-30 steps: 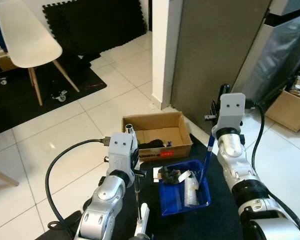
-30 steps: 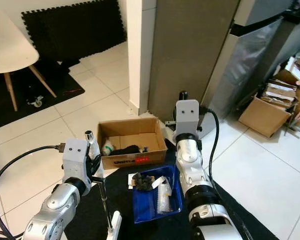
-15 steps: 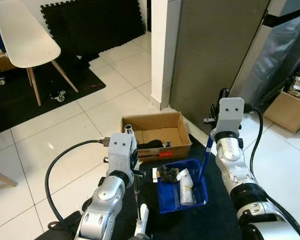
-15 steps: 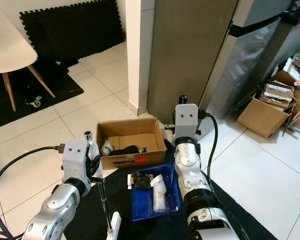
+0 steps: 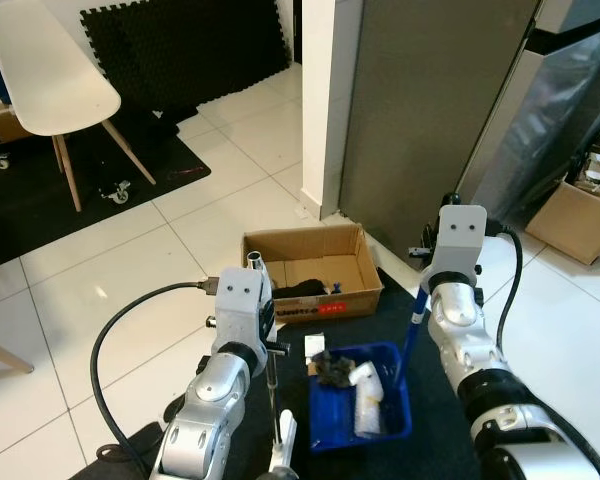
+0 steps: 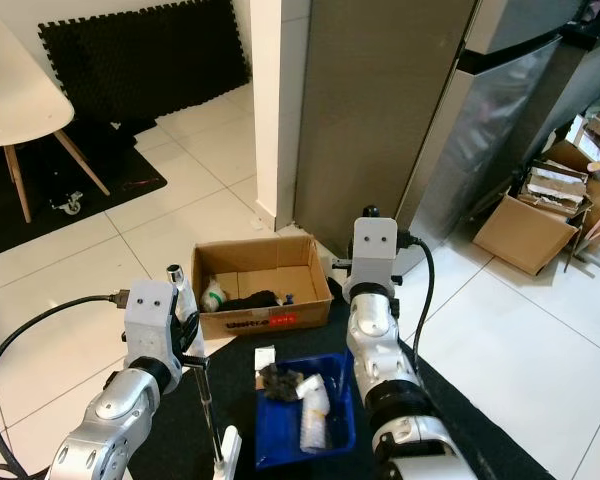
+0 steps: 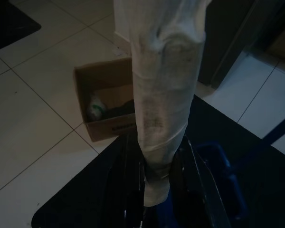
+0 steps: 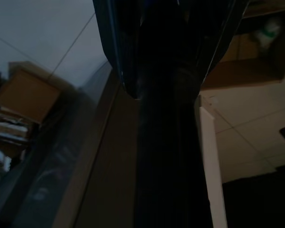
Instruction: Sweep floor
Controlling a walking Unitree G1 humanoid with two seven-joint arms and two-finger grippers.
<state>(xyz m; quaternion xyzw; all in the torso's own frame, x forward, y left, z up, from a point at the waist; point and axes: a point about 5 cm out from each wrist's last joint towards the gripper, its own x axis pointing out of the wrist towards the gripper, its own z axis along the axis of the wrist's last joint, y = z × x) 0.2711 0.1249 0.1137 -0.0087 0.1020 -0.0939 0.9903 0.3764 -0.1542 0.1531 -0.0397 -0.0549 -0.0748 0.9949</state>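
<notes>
Left eye view, dustpan (image 5: pixel 360 410): blue, holding scraps, just in front of cardboard box (image 5: pixel 313 268)
Right gripper (image 8: pixel 166 90): clamped on dustpan handle (image 5: pixel 412 335)
Left gripper (image 7: pixel 154 190): clamped on broom (image 7: pixel 162 95)

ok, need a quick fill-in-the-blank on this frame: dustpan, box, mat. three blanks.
The dustpan holding debris is coloured ____.
The dustpan rests on a ____ mat.
The cardboard box on the tiles stands ____, its top flaps not closed.
Missing words: blue; black; open
</notes>
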